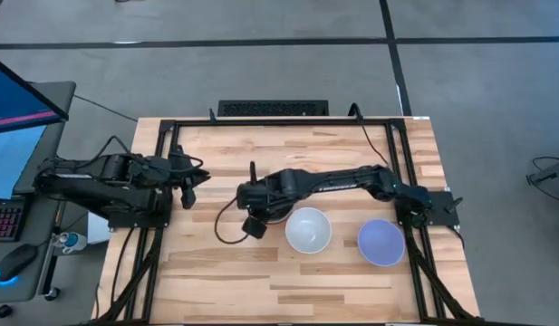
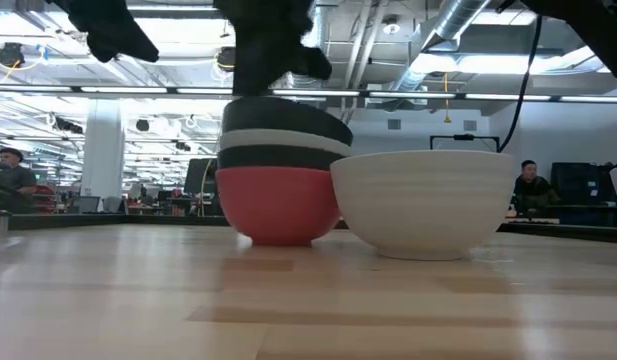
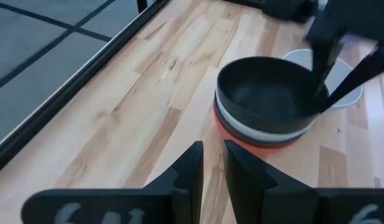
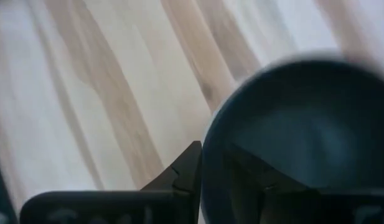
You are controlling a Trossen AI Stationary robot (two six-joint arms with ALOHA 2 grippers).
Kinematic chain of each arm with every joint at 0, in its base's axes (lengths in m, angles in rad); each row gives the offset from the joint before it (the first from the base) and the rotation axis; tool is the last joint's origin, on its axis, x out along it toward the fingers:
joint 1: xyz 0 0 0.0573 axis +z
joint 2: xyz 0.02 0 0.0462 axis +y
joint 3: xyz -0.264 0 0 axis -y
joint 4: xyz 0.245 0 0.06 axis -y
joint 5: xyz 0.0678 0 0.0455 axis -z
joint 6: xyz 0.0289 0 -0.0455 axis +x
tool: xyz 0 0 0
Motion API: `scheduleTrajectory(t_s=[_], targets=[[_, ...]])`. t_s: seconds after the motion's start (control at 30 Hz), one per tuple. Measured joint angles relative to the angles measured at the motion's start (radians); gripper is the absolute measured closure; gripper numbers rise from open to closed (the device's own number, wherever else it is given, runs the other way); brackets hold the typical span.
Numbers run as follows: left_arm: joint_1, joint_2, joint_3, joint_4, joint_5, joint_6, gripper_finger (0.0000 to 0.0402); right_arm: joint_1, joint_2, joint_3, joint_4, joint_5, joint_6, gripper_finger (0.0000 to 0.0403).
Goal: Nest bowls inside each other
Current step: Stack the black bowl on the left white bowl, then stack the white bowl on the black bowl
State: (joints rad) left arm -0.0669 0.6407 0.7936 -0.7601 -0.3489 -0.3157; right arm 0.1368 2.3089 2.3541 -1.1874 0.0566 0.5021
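Jaws of the right gripper (image 4: 210,171) straddled the black bowl's (image 3: 266,93) rim atop the red-based stack (image 2: 278,205), apparently mid-release to nest it. Left gripper (image 3: 211,171) waited aside, nearly closed and empty. White bowl (image 1: 308,230) and lavender bowl (image 1: 380,242) sat loose on the surface (image 1: 225,272).

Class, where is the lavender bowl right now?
In the high view the lavender bowl sits at the table's right side, just right of the lone white bowl, beside the right arm's base.
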Motion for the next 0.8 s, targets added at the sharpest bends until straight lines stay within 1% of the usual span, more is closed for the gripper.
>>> scheduleTrajectory(t_s=[0.07,0.37,0.5,0.67,0.8], targets=[[0.0,0.001,0.0,0.0,0.0,0.0,0.0349,-0.001,-0.011,0.007,0.037,0.011,-0.003,0.0316],[0.0,0.001,0.0,0.001,-0.004,-0.002,0.0349,-0.008,-0.013,-0.02,-0.06,0.027,-0.008,0.0315],[0.0,0.0,0.0,0.001,-0.004,-0.003,0.0349,-0.001,-0.01,-0.027,-0.115,0.105,0.011,0.0315],[0.0,0.001,0.0,0.001,-0.005,0.003,0.0349,0.014,-0.011,-0.027,-0.243,0.122,0.034,0.0315],[0.0,0.001,0.0,0.011,-0.005,0.015,0.0349,0.045,-0.011,-0.027,-0.283,0.169,0.097,0.0315]])
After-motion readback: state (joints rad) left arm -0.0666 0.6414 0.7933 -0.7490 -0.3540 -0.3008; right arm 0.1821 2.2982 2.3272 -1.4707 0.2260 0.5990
